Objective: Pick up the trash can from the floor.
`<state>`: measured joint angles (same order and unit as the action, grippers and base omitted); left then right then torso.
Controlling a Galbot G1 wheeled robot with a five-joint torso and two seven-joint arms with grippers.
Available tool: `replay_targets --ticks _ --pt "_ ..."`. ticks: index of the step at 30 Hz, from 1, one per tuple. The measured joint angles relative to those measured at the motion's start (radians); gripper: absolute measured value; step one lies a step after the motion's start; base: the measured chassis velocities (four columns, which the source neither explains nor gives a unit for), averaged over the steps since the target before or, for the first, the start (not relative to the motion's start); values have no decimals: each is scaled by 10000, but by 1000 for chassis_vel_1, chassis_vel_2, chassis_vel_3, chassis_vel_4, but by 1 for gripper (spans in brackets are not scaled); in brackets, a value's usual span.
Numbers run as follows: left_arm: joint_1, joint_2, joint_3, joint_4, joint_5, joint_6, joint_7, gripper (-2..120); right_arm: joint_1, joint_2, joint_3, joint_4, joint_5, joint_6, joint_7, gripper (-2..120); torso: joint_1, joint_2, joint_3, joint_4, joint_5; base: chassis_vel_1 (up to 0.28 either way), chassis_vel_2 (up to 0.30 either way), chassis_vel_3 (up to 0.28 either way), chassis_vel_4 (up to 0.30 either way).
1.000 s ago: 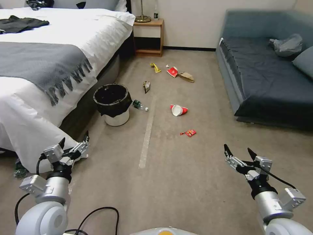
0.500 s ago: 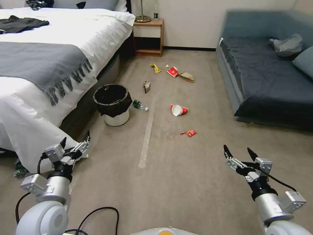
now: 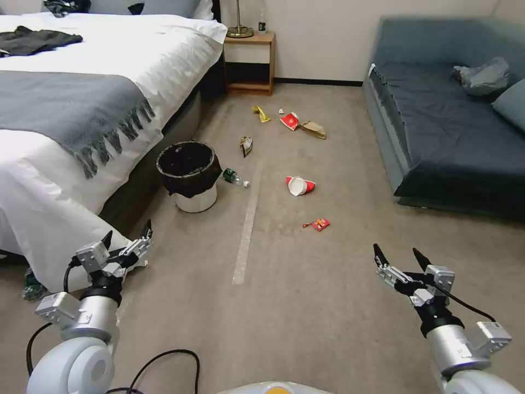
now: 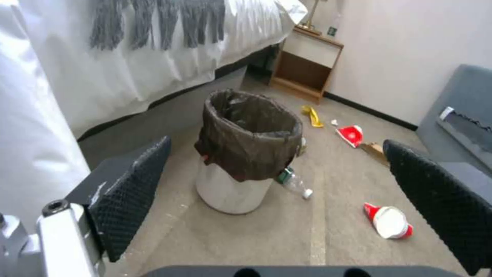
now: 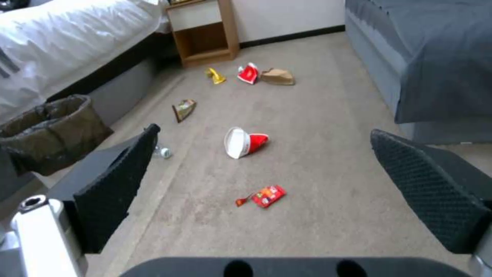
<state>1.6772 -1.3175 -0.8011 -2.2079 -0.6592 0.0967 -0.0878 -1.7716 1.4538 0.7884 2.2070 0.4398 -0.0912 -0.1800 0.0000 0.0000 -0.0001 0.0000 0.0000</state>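
One bed [image 3: 82, 109] sits left, one sofa [image 3: 454, 126] right. One trash can [image 3: 189, 175] stands upright on the floor [image 3: 306, 306] beside the bed. Two paper cups [image 3: 299, 185] lie farther right. Left gripper [image 3: 127, 236] and right gripper [image 3: 398, 256] hover near, fingers apart.

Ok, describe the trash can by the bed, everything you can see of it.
The trash can is a small round bin with a smooth white body that looks like plastic. A dark, crinkled bag liner is folded over its rim and hangs unevenly partway down the outside; the inside looks dark. It stands upright on the carpeted floor, close beside the bed. A small plastic bottle lies against its base. The open left pincer is short of it, not touching.
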Motion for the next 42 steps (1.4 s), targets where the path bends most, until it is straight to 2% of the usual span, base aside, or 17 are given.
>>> replay_targets --ticks 42 --pt "-381 77 52 509 24 140 -47 100 404 17 -36 -400 34 -4 -156 100 0 0 0 1 0 -77 72 77 -79"
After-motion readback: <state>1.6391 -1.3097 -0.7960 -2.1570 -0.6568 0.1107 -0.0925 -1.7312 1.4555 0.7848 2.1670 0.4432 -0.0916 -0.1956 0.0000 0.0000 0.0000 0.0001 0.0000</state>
